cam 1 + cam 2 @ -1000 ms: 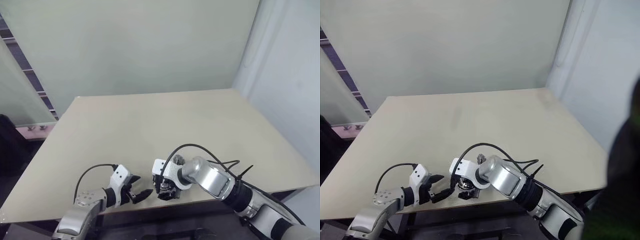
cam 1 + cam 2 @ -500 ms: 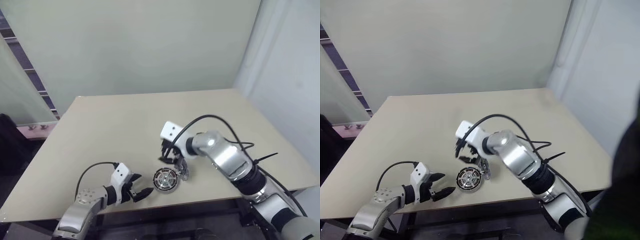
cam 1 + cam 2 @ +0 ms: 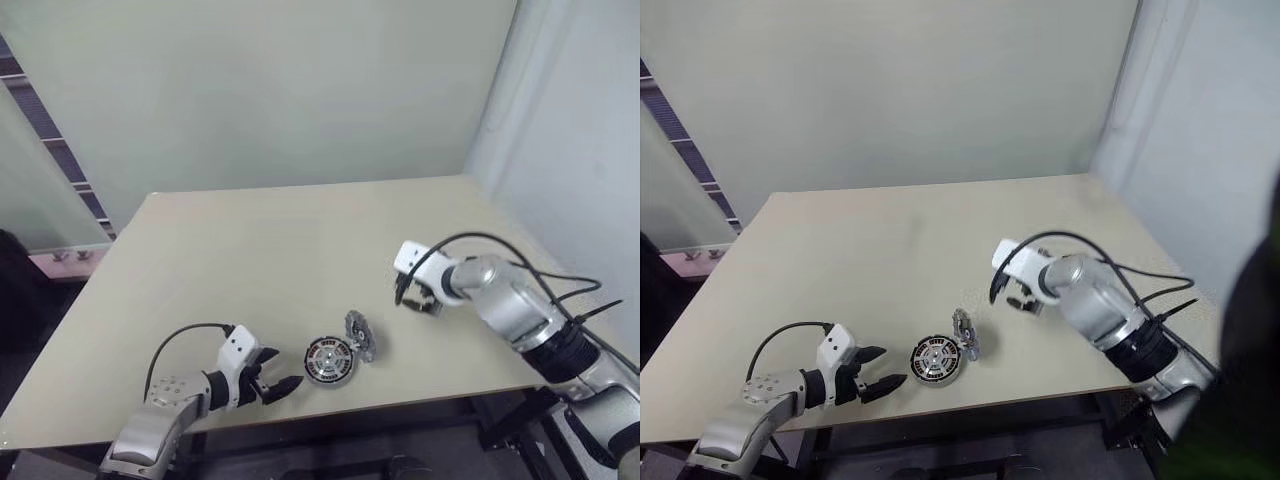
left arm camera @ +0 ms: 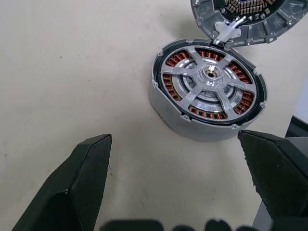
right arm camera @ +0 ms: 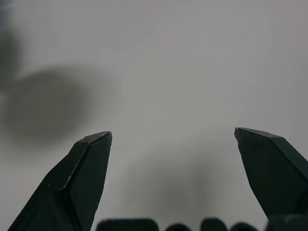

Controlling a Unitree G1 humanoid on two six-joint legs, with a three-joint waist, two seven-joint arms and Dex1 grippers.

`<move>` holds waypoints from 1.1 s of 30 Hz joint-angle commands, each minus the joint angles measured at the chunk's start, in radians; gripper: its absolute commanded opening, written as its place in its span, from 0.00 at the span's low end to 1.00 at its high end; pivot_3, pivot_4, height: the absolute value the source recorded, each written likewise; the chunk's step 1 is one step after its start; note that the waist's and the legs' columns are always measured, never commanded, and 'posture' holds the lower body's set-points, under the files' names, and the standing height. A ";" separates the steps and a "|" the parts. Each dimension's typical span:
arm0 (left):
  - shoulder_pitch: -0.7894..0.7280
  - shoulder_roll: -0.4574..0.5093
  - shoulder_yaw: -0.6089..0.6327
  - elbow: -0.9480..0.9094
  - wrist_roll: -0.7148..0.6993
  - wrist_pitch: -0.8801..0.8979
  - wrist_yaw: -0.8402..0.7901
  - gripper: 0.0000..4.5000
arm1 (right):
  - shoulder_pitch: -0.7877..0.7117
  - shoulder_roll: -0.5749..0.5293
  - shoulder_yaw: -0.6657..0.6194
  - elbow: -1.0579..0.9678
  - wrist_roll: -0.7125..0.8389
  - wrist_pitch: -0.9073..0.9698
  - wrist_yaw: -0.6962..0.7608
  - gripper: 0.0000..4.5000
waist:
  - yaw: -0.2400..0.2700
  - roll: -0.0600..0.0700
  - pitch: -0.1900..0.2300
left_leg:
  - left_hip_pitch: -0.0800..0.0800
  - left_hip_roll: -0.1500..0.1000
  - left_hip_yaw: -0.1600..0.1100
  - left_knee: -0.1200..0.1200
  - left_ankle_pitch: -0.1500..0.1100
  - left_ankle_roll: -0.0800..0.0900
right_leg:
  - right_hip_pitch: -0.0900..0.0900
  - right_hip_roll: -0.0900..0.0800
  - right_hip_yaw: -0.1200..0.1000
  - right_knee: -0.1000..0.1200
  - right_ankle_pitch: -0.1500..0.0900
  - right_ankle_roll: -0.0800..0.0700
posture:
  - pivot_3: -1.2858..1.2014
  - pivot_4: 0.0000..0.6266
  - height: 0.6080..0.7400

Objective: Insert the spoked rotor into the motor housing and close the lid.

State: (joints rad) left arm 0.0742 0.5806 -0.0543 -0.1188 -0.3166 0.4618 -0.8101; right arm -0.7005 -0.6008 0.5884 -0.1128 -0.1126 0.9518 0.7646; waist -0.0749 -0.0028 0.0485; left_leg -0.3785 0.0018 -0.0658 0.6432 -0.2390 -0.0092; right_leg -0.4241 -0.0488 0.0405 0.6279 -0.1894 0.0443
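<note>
The motor housing [image 4: 179, 119] sits near the table's front edge, with copper windings showing inside its dark ring. The silver spoked rotor [image 4: 210, 77] lies centred inside it. The dark grey toothed lid [image 4: 243, 19] leans tilted against the housing's far right rim, also seen as the lid [image 3: 358, 334]. My left gripper [image 3: 275, 385] is open just left of the housing, holding nothing. Well off to the right of the parts, my right gripper [image 3: 415, 299] hangs above the bare table, open and empty, fingers [image 5: 86, 163] spread wide.
The beige table [image 3: 250, 250] has its front edge just below the housing and the left gripper. A pale wall stands behind it, and a curtain hangs at the right.
My right gripper has lifted off the housing and swung to the right and further back, empty. The housing with the rotor and the leaning lid now stand uncovered. The left gripper has not moved.
</note>
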 commanded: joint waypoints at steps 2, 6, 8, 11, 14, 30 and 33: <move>-0.008 0.017 0.033 -0.053 -0.018 0.007 -0.002 1.00 | 0.037 0.106 -0.047 -0.075 0.062 0.031 -0.012 0.99 | 0.000 0.000 0.000 | 0.000 0.000 0.000 0.001 0.000 0.000 | 0.000 0.000 0.000 0.000 0.000 0.000 | 0.52 0.00 1.00; -0.001 0.026 0.039 -0.066 -0.022 0.015 0.001 1.00 | 0.073 0.213 -0.084 -0.094 0.107 0.065 -0.046 0.99 | 0.002 0.000 0.000 | 0.000 0.000 0.000 0.002 0.000 0.000 | 0.001 0.000 0.000 0.001 0.000 0.000 | 0.52 0.00 1.00; 0.004 0.030 0.042 -0.073 -0.024 0.019 0.003 1.00 | 0.089 0.249 -0.080 -0.098 0.115 0.074 -0.064 0.99 | 0.004 0.000 0.000 | 0.000 0.000 0.000 0.003 0.000 0.000 | 0.002 0.000 0.000 0.001 0.000 0.000 | 0.52 0.00 1.00; 0.010 0.034 0.048 -0.082 -0.026 0.024 0.003 1.00 | 0.113 0.291 -0.054 -0.088 0.111 0.061 -0.093 0.99 | 0.004 0.000 0.000 | 0.000 0.000 0.000 0.003 0.000 0.000 | 0.002 0.000 0.000 0.001 0.000 0.000 | 0.52 0.00 1.00; 0.015 0.036 0.054 -0.087 -0.027 0.027 0.003 1.00 | 0.132 0.323 -0.029 -0.064 0.105 0.039 -0.111 0.99 | 0.004 0.000 0.000 | 0.001 0.000 0.000 0.002 0.000 0.000 | 0.001 0.000 0.000 0.001 0.000 0.000 | 0.52 0.00 1.00; 0.013 0.035 0.055 -0.097 -0.026 0.036 0.009 1.00 | 0.170 0.355 -0.152 0.098 0.219 -0.184 -0.026 0.99 | 0.004 0.000 0.000 | 0.001 0.000 0.000 0.003 0.000 0.000 | 0.002 0.000 0.000 0.002 0.000 0.000 | 0.52 0.00 1.00; 0.009 0.035 0.054 -0.096 -0.027 0.037 0.008 1.00 | 0.172 0.316 -0.166 0.116 0.264 -0.262 0.078 0.99 | 0.004 0.000 0.000 | 0.001 0.000 0.000 0.003 0.000 0.000 | 0.002 0.000 0.000 0.001 0.000 0.000 | 0.52 0.00 1.00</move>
State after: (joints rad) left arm 0.1035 0.6090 -0.0216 -0.1780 -0.3318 0.5013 -0.8017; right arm -0.5216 -0.2702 0.4540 0.0125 0.1188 0.7518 0.7856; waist -0.0711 -0.0030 0.0484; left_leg -0.3775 0.0014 -0.0662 0.6458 -0.2390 -0.0093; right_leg -0.4218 -0.0488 0.0405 0.6289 -0.1894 0.0444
